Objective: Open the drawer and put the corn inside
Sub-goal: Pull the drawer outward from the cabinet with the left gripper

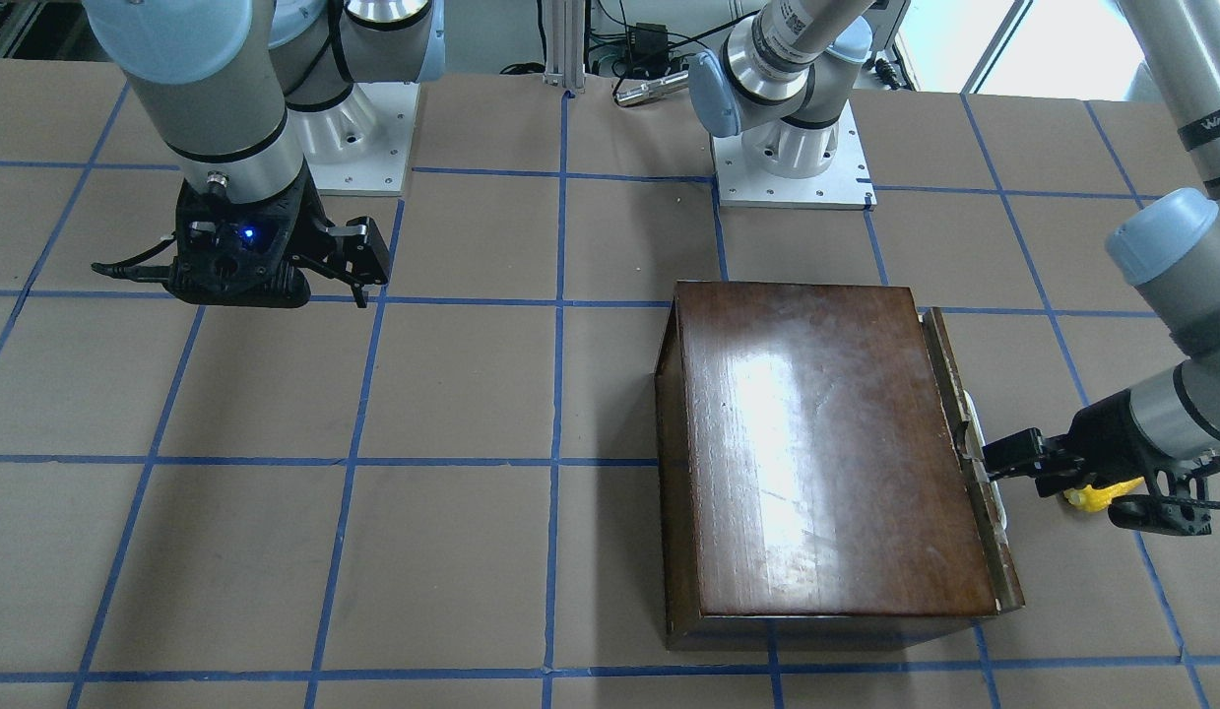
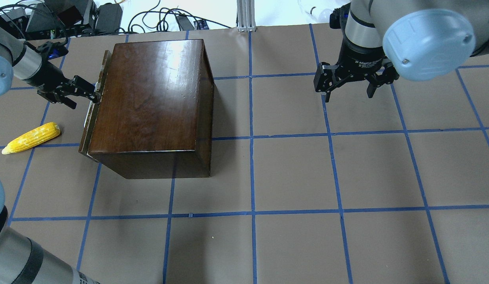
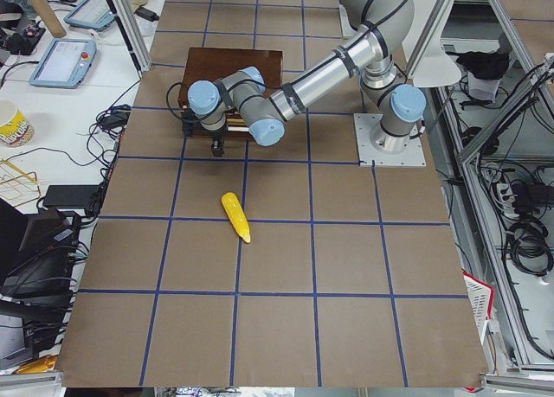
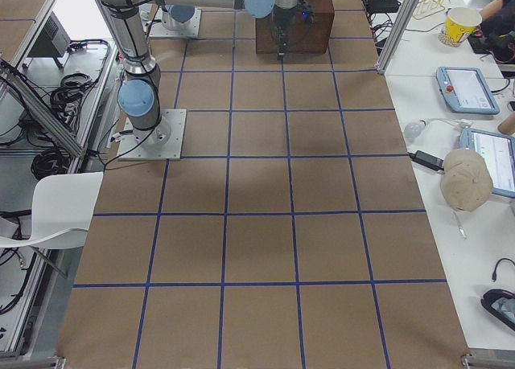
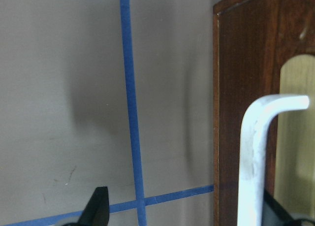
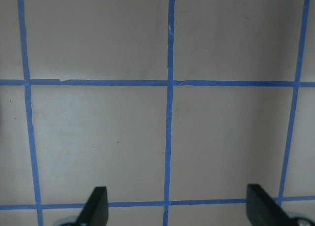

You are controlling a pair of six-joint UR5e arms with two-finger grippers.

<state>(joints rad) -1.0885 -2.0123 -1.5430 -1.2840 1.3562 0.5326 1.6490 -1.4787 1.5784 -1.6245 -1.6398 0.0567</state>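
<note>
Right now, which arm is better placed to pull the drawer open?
Left. The left gripper straddles the white handle of the drawer, jaws open, corn lying nearby. The right gripper hangs open over the table, far from the box.

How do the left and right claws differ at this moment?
Place: the left claw sits at the front of the drawer, while the right claw hangs above the table, well away from the wooden box. Contents: the left claw straddles the white handle; the right claw has only table between its fingers. Both are open.
</note>
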